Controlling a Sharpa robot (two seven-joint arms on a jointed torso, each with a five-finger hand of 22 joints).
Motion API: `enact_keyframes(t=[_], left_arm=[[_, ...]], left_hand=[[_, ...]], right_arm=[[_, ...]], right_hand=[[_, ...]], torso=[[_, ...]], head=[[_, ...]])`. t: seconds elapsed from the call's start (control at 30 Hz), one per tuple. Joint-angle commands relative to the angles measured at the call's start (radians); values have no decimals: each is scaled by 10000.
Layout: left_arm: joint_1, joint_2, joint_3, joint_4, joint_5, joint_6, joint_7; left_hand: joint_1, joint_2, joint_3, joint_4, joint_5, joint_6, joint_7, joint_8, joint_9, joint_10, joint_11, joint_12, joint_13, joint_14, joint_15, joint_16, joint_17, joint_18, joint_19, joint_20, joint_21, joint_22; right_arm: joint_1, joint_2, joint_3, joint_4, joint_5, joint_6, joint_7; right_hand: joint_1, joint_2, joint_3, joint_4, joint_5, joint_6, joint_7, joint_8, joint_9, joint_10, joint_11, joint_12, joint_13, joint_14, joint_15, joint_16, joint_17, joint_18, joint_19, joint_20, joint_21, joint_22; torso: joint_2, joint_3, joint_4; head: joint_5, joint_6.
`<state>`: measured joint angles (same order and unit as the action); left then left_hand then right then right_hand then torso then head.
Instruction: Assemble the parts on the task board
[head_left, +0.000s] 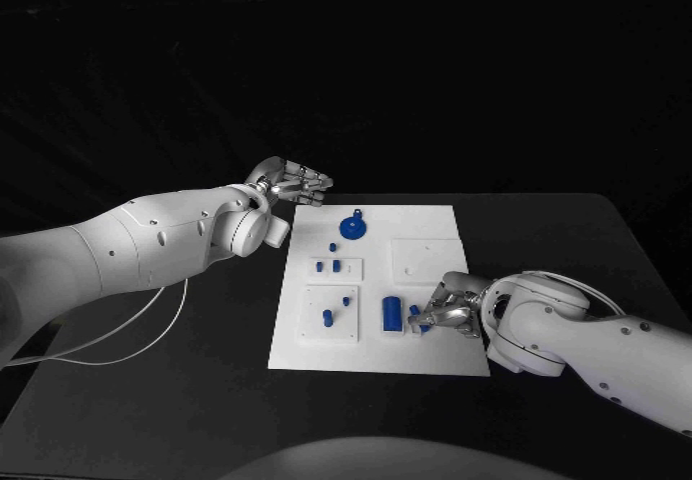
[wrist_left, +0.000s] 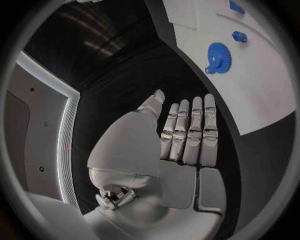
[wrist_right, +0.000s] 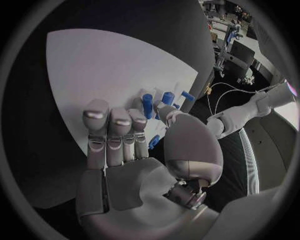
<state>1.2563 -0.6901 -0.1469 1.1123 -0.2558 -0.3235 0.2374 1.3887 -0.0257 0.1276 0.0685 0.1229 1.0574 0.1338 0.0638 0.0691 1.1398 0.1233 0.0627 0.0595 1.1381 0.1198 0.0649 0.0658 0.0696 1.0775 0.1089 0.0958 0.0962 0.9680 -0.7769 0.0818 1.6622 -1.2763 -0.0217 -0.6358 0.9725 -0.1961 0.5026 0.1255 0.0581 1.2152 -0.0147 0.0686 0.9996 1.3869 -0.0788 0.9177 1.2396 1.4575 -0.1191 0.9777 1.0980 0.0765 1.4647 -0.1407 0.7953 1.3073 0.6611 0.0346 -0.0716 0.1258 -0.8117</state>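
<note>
Right robot hand (head_left: 450, 312): fingers apart, empty, by blue cylinder (head_left: 391, 312) on task board (head_left: 433, 222) | left robot hand (head_left: 293, 183): apart, empty | cylinder: likely light, rigid, smooth (pinch mid-body)

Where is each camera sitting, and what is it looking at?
Head view: on the robot's head, looking down at the task board; both arms show.
Left wrist view: behind the left hand, facing the blue gear.
Right wrist view: behind the right hand, facing small blue parts.
All share the board.
</note>
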Motion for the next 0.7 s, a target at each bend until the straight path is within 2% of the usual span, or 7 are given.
enact_keyframes(t=[0.03,0.37,0.7], left_arm=[[-8,10,6,15,36,99,61],[-8,9,6,14,35,99,60],[-8,11,6,6,34,96,49]], left_hand=[[-42,32,3,47,-30,-86,-7,1,7,-7,7,-25,-3,-1,43,-32,12,92,38,5,6,-16],[-42,32,3,47,-30,-86,-7,1,7,-7,7,-25,-3,-1,43,-32,12,92,38,5,6,-16],[-42,32,3,47,-30,-86,-7,1,7,-7,7,-25,-3,-1,43,-32,12,92,38,5,6,-16]], right_arm=[[-10,-27,53,64,213,-6,82],[-10,-83,179,212,408,23,83],[-10,-114,230,248,469,96,73]], right_hand=[[-106,-41,-9,88,-36,50,-2,-34,16,4,29,41,11,20,-48,-36,-9,-79,580,-42,47,114],[-211,-80,-6,176,-17,71,-2,-34,22,13,27,45,13,22,-47,-30,-12,-79,579,-40,59,109],[-212,-55,29,195,5,111,-20,-33,36,28,16,52,12,21,-53,-27,-16,-84,580,-43,84,112]], torso=[[-1,6,-3],[0,3,-2],[-2,2,3]], head=[[-4,2],[-9,10],[-4,18]])
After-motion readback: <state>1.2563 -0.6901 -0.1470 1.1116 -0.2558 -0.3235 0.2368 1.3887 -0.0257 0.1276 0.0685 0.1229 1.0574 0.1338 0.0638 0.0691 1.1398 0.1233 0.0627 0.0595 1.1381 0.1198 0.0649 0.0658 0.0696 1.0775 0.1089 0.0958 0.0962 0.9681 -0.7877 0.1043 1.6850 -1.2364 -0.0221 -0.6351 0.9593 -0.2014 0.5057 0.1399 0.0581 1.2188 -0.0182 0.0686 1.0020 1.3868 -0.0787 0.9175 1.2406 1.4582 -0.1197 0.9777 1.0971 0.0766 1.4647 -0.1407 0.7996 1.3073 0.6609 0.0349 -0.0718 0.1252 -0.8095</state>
